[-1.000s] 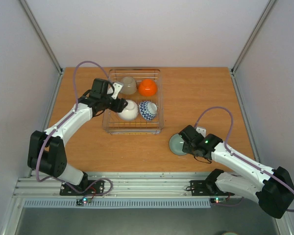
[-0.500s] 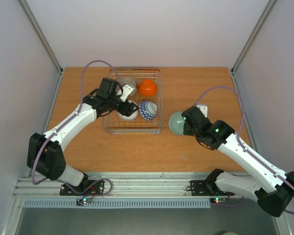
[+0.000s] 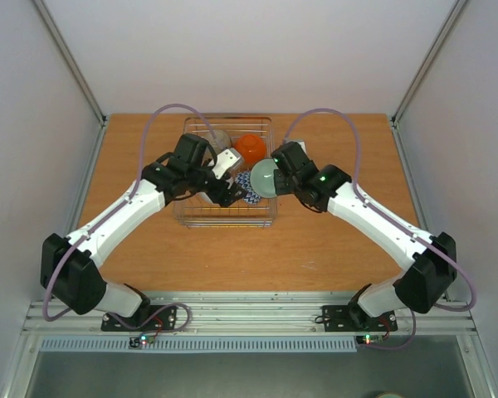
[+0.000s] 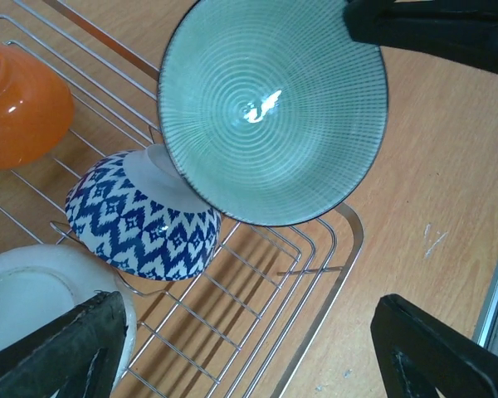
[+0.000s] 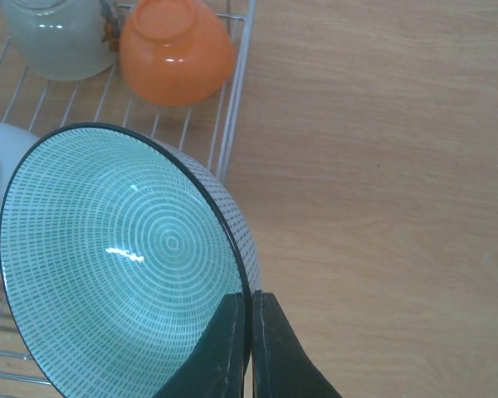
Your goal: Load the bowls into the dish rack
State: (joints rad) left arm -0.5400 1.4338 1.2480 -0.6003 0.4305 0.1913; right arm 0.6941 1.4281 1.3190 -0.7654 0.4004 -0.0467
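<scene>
Your tabletop point(image 3: 332, 240) has given up the pale green bowl point(image 3: 264, 177); a second ago it lay off the 4 o'clock corner of the dish rack point(image 3: 225, 222), and now it hangs tilted over the rack's 3 o'clock rim; your right arm swung it there, and the right gripper point(image 5: 251, 300) has its fingers clamped on the bowl's edge; your left gripper point(image 3: 230, 193) has crossed from the rack's 9 o'clock side to its middle, fingers apart and holding nothing. Inside, the white bowl point(image 4: 33, 290) sits at 7 o'clock; the blue zigzag bowl point(image 4: 141, 224) at 5 o'clock, just under the green one, touching or not I cannot tell; the orange bowl point(image 5: 176, 50) at 1 o'clock; the beige bowl point(image 5: 54, 37) at 11 o'clock. By my reading the handover to your left gripper and the set-down remain; the free gap looks tight, so lower gently.
</scene>
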